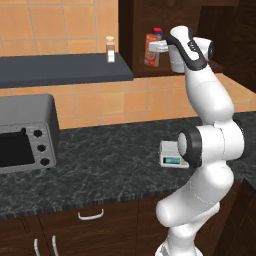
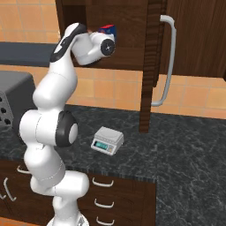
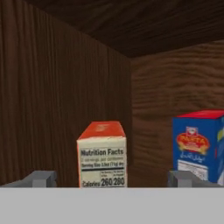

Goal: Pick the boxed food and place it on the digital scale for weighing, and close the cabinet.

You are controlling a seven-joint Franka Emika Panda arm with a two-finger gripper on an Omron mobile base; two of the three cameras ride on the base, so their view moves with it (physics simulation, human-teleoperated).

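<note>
The boxed food (image 3: 103, 154) stands upright inside the open cabinet (image 1: 134, 30), its orange-red top and white nutrition panel facing the hand. It also shows as an orange-red box (image 1: 150, 51) on the cabinet's floor. My gripper (image 3: 111, 179) is open just in front of it, and the box lines up between the fingertips (image 3: 42, 178) without touching them. In the left base view the gripper (image 1: 158, 47) reaches into the cabinet from the right. The digital scale (image 1: 172, 155) (image 2: 107, 140) sits bare on the dark counter. The cabinet door (image 2: 194, 35) stands wide open, with its silver bar handle (image 2: 167, 62).
A slim blue carton with a red top (image 3: 197, 146) (image 2: 108, 30) stands right beside the box. A small brown-capped bottle (image 1: 110, 50) is on the grey shelf (image 1: 60, 70). A toaster oven (image 1: 25, 132) occupies the counter's left. Drawers (image 2: 102, 194) lie below.
</note>
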